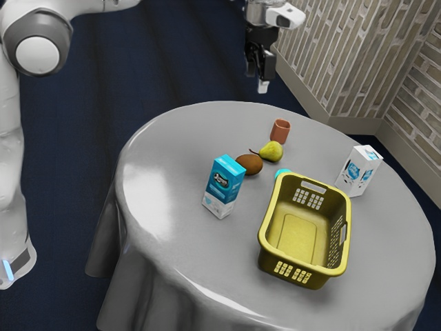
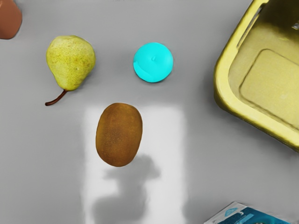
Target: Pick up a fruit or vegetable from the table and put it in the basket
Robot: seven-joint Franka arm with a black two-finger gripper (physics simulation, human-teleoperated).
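— Where is the gripper, please?
— In the exterior view it hangs high, well apart from all the things. How far open its jaws are, I cannot tell. I see nothing held in them.
— And the fruits, where do they lie?
— Both are on the grey counter. The brown kiwi lies near the green-yellow pear, and the wrist view shows a gap between the two. The pear rests on its side, with its dark stem attached.
— What is near them?
— A reddish cup is near the pear. A turquoise round thing lies between the fruits and the yellow basket. The blue carton stands upright, near the kiwi.
— So the fruits are outside the basket?
— Yes, both are outside, on the counter. The basket stands upright with its top open, and the white carton is standing just beside it, on the exterior view's right.
— And the bright patch?
— It is around the kiwi in the wrist view, with a soft shadow on it.
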